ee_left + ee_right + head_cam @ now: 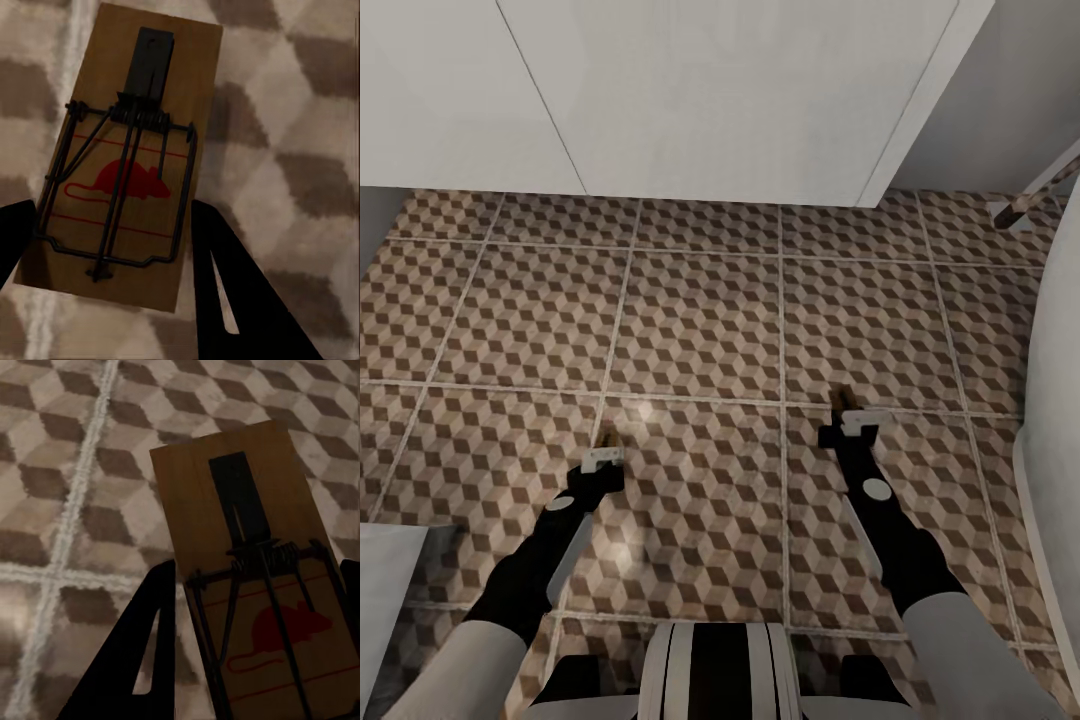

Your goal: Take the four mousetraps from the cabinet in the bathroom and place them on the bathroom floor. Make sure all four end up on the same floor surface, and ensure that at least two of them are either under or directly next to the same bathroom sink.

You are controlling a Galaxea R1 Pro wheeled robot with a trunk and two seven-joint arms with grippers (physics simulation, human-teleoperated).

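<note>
Evidently both arms reach forward and low over the bathroom floor [700, 320], each carrying a trap so that two can be set down together. The left gripper [603, 452] is closed on the long edges of one mousetrap [131, 161], its dark fingers [225, 285] pressing the board from either side; the right gripper [847, 415] is likewise clamped on a second mousetrap [259, 577], with one finger [142, 652] plainly against its edge. Gripping by the edges keeps the sprung wire clear and the boards flat-faced toward the tiles, ready to be lowered. Each trap is a thin, rectangular tan wooden board with a black metal plate, coiled spring and wire bar, and a red mouse printed on it. Below them lie large square tiles in a brown-and-beige cube print with pale grout lines. Ahead stands a plain white panelled unit [690, 100]; a smooth white curved fixture [1055, 400] edges the right side.
</note>
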